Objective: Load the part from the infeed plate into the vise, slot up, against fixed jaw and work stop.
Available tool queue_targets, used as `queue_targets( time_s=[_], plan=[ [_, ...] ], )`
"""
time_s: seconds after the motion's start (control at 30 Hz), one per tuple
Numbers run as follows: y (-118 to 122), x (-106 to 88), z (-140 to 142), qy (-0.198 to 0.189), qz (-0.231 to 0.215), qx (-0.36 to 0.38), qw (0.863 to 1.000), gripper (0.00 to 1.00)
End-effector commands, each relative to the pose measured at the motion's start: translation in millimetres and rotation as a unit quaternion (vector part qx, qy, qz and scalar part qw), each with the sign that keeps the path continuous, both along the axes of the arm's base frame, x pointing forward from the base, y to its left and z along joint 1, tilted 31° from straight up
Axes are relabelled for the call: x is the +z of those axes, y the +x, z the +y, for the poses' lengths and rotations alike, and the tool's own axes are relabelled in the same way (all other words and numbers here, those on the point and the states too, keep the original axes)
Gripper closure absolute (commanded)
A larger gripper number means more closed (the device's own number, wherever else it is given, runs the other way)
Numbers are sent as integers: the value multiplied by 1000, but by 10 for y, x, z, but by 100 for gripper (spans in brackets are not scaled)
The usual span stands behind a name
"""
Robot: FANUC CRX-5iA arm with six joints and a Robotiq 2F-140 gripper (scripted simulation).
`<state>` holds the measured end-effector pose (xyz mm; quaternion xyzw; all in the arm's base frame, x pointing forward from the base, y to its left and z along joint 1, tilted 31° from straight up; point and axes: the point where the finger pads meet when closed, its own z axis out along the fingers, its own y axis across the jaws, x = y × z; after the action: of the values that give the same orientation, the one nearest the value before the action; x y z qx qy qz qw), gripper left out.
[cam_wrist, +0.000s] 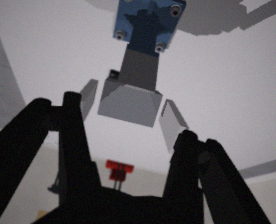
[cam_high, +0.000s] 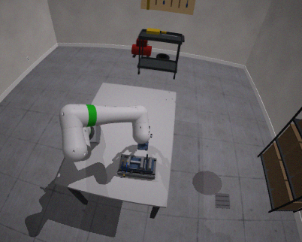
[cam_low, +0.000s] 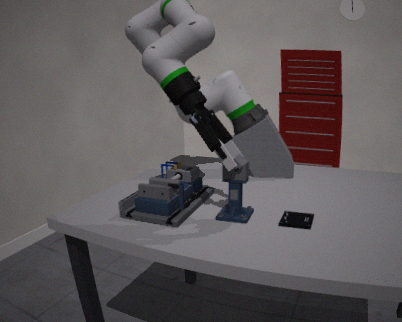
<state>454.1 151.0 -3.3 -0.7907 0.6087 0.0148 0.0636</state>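
The part (cam_wrist: 130, 102), a grey block, lies on top of the blue V-block (cam_wrist: 149, 22); in the side view the part (cam_low: 235, 172) sits tilted on the V-block (cam_low: 234, 202). My gripper (cam_wrist: 129, 101) is open, with one finger pad on each side of the part and small gaps showing. In the side view the gripper (cam_low: 232, 159) slants down onto the V-block's top. The vise (cam_low: 164, 196) stands open to the left of the V-block, also seen from above (cam_high: 137, 166). The black infeed plate (cam_low: 296, 219) lies empty to the right.
The arm's grey base block (cam_low: 264, 145) stands just behind the V-block. A red tool cabinet (cam_low: 311, 107) is against the far wall. A cart (cam_high: 160, 50) and shelving (cam_high: 291, 161) stand away from the table.
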Motion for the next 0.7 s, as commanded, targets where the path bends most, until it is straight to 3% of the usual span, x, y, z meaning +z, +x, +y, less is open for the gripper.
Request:
queue_targets(
  time_s=[0.0,0.67],
  plan=[
    [0,1,4,-5,-1,-1,1000,49],
    [-8,2,33,-62,-16,-5,998,49]
  ],
)
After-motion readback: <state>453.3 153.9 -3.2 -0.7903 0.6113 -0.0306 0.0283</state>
